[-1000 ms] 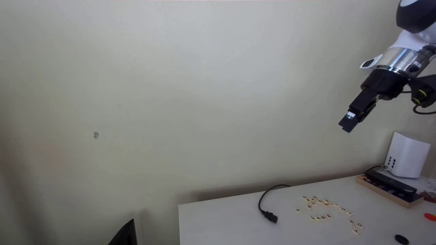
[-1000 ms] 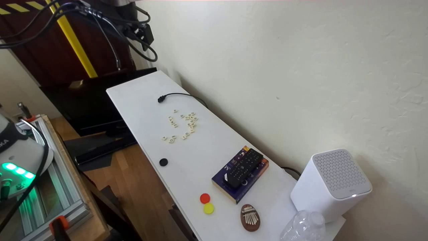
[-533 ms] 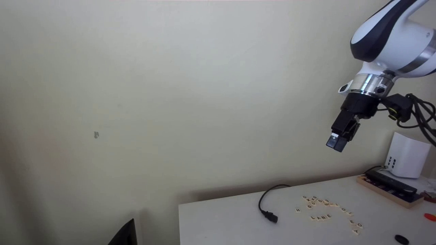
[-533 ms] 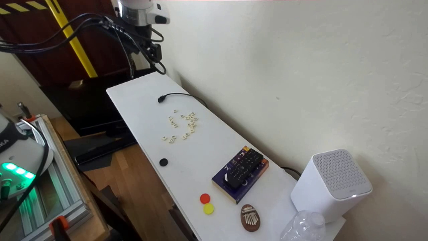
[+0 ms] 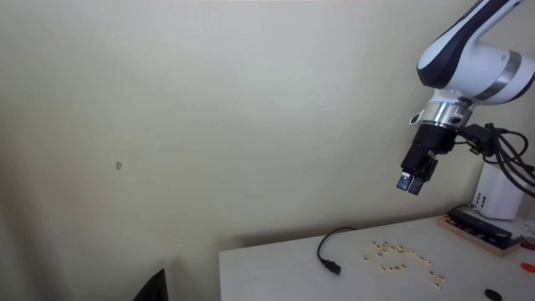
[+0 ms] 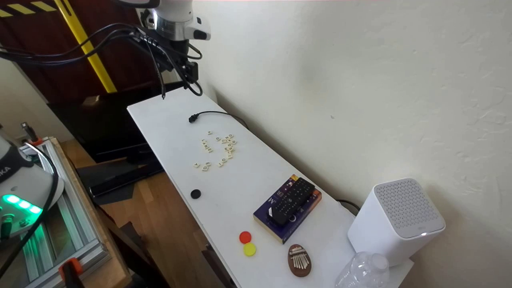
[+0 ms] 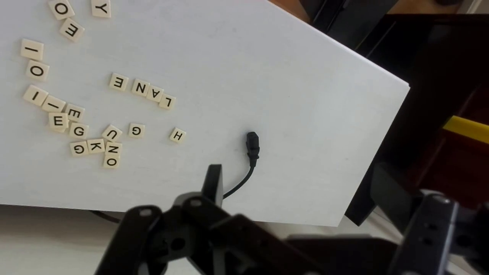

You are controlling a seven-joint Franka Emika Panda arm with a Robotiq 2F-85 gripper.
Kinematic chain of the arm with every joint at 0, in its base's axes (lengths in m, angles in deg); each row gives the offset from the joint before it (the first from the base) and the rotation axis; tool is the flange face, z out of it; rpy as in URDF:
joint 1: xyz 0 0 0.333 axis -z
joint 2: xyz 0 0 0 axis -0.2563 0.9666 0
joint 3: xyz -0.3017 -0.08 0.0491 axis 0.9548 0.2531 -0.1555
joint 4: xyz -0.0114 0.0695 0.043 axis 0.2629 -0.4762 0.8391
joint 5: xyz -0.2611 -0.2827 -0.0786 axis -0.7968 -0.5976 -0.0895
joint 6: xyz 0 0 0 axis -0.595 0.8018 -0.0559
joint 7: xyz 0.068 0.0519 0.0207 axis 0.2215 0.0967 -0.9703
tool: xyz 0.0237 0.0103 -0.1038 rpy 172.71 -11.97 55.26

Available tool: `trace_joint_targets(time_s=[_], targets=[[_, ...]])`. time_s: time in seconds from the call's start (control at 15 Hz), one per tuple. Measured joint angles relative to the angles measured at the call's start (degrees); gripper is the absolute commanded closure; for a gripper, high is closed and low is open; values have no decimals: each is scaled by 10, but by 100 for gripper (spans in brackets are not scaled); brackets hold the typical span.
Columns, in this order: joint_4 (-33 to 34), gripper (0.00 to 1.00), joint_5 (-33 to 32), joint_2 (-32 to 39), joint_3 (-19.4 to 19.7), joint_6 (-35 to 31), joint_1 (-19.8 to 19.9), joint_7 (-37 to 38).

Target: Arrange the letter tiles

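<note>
You are hovering the gripper (image 7: 298,181) above the white table (image 7: 309,99), jaws spread apart and grasping nothing, while the letter tiles (image 7: 119,81) are lying on it, left of the jaws in the wrist view, the H tile (image 7: 178,135) nearest.

A pale wall (image 5: 250,125) is rising behind a long white table (image 6: 228,196). Wooden floor (image 6: 172,224) is showing beside the table, while a yellow strip (image 6: 97,68) is slanting across a dark red panel (image 6: 128,72).

Letter tiles (image 7: 119,81) are obstructing one side of the plug (image 7: 252,146); its cord (image 7: 242,184) is crossing toward the wall (image 5: 259,125); on the plug's opposite side, open desk (image 7: 313,99) is affording passage.
</note>
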Motion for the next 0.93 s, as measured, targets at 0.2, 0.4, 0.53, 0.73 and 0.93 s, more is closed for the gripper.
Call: trace_joint_targets(time_s=[0.2, 0.4, 0.53, 0.73, 0.93], targets=[[0, 0, 0, 0, 0, 0, 0, 0], [-3, 0, -4, 2, -21, -19, 19, 15], [-9, 0, -4, 7, -31, -54, 30, 38], [-20, 0, -1, 14, -42, -105, 41, 62], [-25, 0, -1, 26, -49, -133, 50, 94]])
